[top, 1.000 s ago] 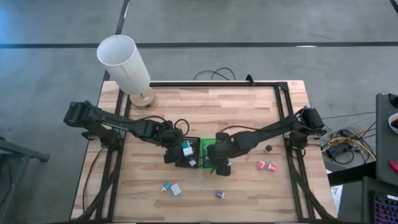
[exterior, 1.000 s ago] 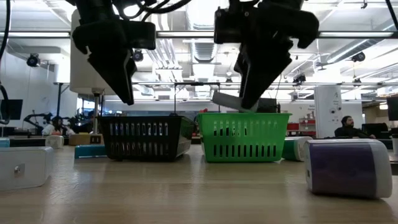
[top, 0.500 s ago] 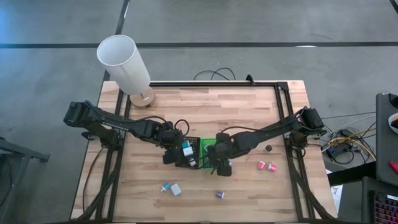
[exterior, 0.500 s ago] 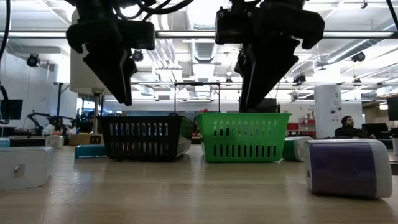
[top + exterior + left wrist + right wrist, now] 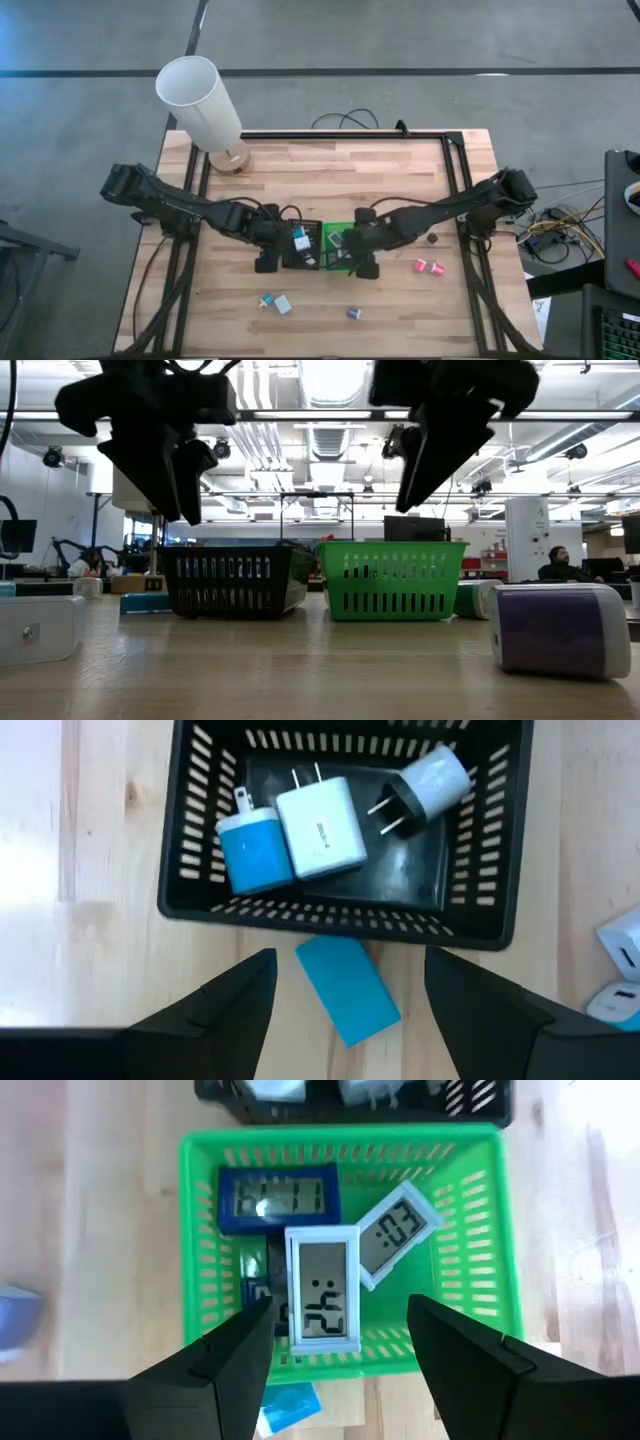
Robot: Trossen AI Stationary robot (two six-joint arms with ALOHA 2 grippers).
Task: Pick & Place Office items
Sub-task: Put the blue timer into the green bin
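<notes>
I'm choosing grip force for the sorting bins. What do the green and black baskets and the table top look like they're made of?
Green basket: looks like moulded plastic, slotted walls, slight sheen. Black basket: same slotted shape, likely plastic too, somewhat glossy. Table top: wood, pale butcher-block strips with visible grain, smooth finish; whether it is solid or veneer cannot be told.
</notes>
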